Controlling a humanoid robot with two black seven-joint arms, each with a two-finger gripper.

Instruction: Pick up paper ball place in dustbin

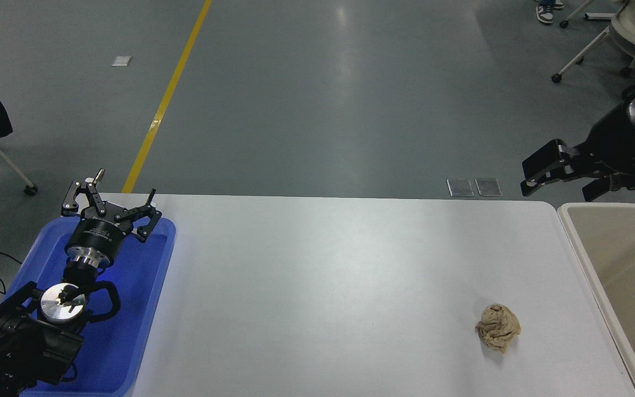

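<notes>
Grey-green floor fills the upper half of the head view, crossed by a yellow line [166, 99] running from the top centre down toward the left; office chair legs [576, 55] and a person's shoes [544, 12] are cut off at the upper right corner. Below lies the white table [323, 275].

At lower right on the table sits the paper ball [498, 327] — a tan, wrinkled wad, roughly round, so no clear long axis or pointing direction can be read from it. It lies alone, near the dustbin [575, 237] but apart from it. That cream tub is cut off by the right and bottom edges; its left rim, part of its far rim and part of its inside show.

At the right edge, above the tub's far corner, the right gripper [560, 184] hangs over the floor with its fingers spread — most of its arm is out of frame.

At lower left the left gripper [109, 207] rests over a blue tray [149, 286], fingers parted, holding nothing; the arm hides much of the tray.
</notes>
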